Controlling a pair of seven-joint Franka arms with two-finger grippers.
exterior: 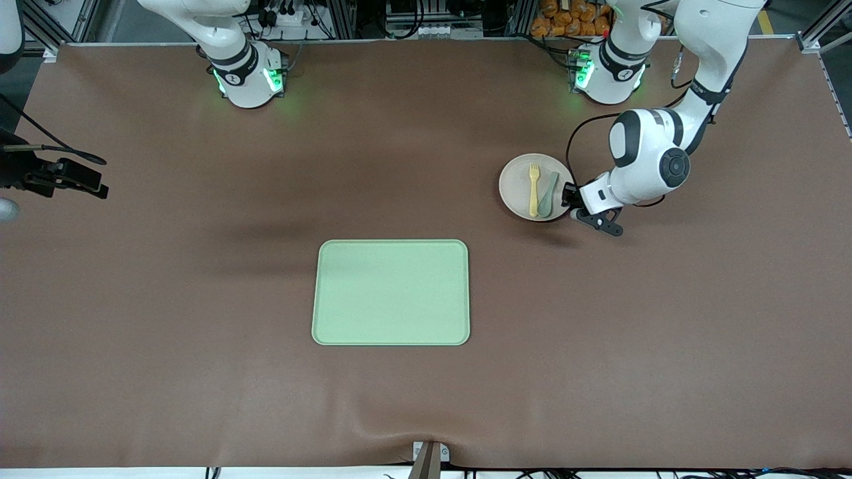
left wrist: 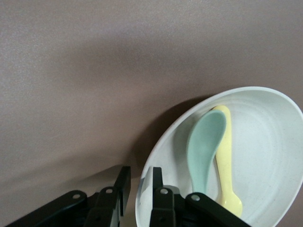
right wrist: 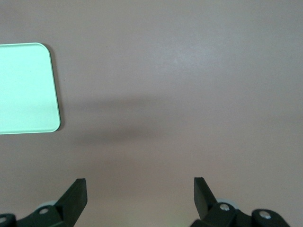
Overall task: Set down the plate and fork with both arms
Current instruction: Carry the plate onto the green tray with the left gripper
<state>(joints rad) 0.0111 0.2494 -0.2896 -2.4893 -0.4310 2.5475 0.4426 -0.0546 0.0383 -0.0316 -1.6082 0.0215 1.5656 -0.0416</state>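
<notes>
Left tool (left wrist: pixel 139 189) pinching plate (exterior: pixel 522 186) rim (arm bent low) | right tool (right wrist: pixel 139 198) wide open

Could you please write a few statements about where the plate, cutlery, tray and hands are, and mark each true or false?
1. The fork and spoon lie side by side on the plate. True.
2. The plate rests on the green tray. False: it sits on the table, nearer the left arm's end.
3. The left hand grips the plate's rim. True.
4. The right hand holds the fork. False: it is open and holds nothing.
</notes>
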